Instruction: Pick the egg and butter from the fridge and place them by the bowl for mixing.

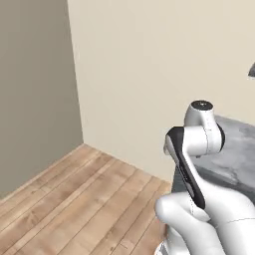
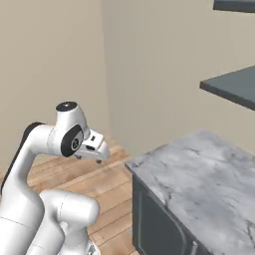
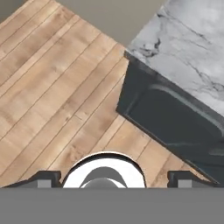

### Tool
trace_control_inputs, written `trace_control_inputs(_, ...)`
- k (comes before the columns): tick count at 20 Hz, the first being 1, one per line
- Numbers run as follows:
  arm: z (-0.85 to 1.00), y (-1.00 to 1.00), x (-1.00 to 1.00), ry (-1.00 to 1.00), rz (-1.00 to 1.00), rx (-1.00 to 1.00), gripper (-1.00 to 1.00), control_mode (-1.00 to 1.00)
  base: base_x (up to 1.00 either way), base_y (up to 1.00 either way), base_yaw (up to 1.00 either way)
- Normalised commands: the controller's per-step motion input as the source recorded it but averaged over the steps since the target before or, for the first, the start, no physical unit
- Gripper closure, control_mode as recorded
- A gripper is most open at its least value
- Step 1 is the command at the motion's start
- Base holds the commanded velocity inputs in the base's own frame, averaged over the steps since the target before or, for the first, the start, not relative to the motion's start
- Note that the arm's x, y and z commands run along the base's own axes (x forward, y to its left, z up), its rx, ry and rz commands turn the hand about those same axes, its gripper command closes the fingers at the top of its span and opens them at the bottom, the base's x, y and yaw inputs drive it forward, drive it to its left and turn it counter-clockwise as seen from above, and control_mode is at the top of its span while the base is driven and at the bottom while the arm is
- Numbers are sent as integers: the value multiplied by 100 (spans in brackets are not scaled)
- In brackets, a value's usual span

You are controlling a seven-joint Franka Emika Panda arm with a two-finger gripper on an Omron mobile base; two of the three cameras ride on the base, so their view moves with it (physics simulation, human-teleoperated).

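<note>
My gripper (image 3: 114, 179) hangs folded in close to the arm and points down at the wooden floor (image 3: 52, 87). Its two dark fingertips (image 3: 43, 177) stand wide apart at the bottom of the hand view, open, with nothing between them. In the right base view the hand (image 2: 94, 145) sits just left of a marble counter's corner. The egg, the butter, the fridge and the bowl are out of view.
A grey marble counter (image 2: 199, 174) on a dark cabinet front (image 3: 175, 122) stands to the right of the arm. Dark shelves (image 2: 234, 87) hang above it. Beige walls (image 1: 149, 74) meet in a corner ahead, with open wooden floor (image 1: 74, 199) to the left.
</note>
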Motion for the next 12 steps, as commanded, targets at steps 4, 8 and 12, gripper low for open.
trace_control_inputs(4,0,0,0,0,0,0,-100,100,-2,65,97)
trace_control_inputs(8,0,0,0,0,0,0,-100,100,0,36,100)
trace_control_inputs(12,0,0,0,0,0,0,-100,100,13,55,91)
